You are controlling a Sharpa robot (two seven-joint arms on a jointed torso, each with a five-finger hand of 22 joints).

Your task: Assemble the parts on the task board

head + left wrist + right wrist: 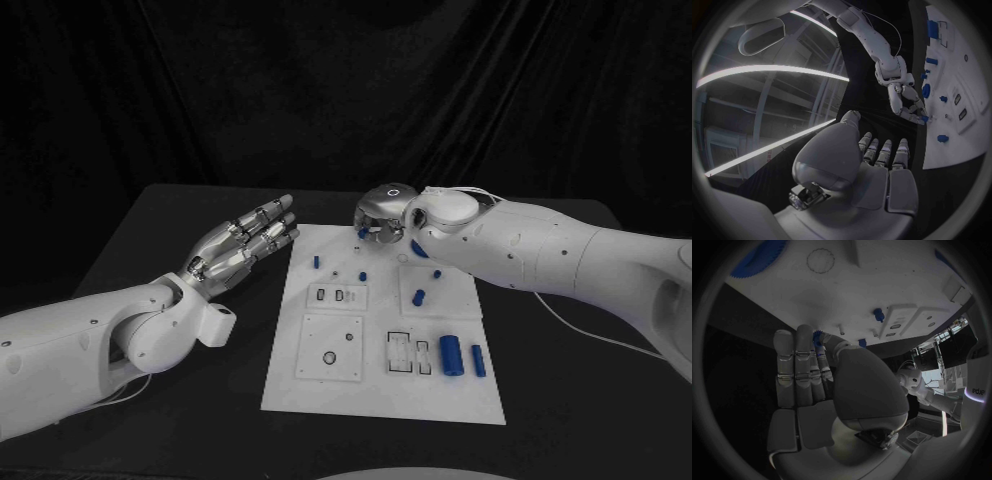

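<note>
The white task board (pixel 387 390) lies in the middle of the black desk (pixel 173 215), and the right hand (pixel 387 213) is bent down over its far edge, fingers drawn together on what looks like a small blue part (pixel 817 337); the right wrist view shows a toothed blue piece pinched at the fingertips (pixel 821 340) beside a thin white peg (pixel 841 329) standing on the board. Nearer the front, two blue cylinders (pixel 451 356) lie side by side by the board's right edge, and I count about four more small blue pieces scattered through the middle and far part, though they are too small to be sure of. The left hand (pixel 242 243) hangs just off the board's left edge, palm open, fingers straight and apart, holding nothing. The risk I see is at that pinch: the piece is tiny and held only at the tips, so if it is lowered tilted it could miss the peg, slip out, and roll off the far edge of the board onto the dark desk.
</note>
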